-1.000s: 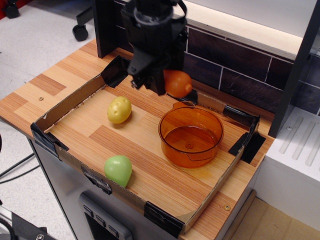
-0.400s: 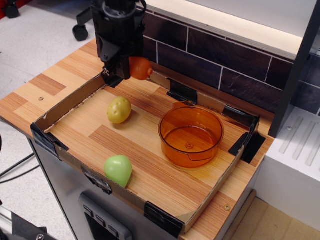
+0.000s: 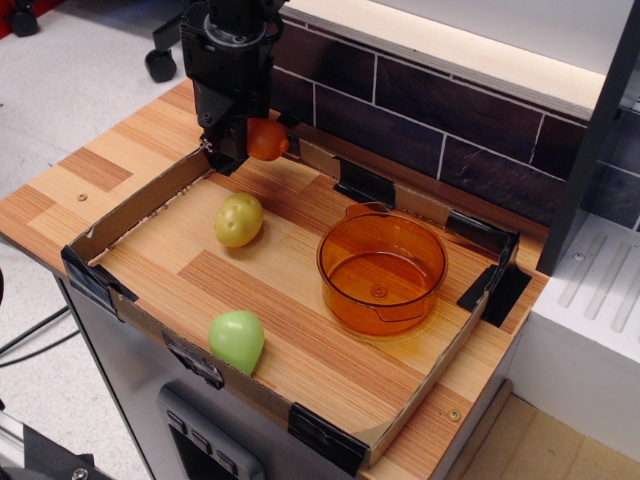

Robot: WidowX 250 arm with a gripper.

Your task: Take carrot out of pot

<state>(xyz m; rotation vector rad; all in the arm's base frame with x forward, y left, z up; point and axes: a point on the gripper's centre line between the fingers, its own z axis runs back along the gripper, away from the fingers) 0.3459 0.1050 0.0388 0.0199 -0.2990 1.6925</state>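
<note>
My black gripper point(image 3: 250, 143) is at the back left corner of the tray, shut on the small orange carrot point(image 3: 268, 139), which sticks out to its right, just above the tray floor. The translucent orange pot point(image 3: 382, 270) stands at the right of the tray with nothing in it, well apart from the gripper.
A yellow dimpled potato point(image 3: 239, 220) lies just in front of the gripper. A green rounded toy point(image 3: 237, 340) lies at the tray's front edge. Low cardboard walls point(image 3: 140, 205) ring the wooden tray. A dark tiled wall point(image 3: 450, 120) runs behind.
My gripper has carried the carrot from beside the pot to the back left corner of the tray and lowered it a little. The pot, potato and green toy have not moved.
</note>
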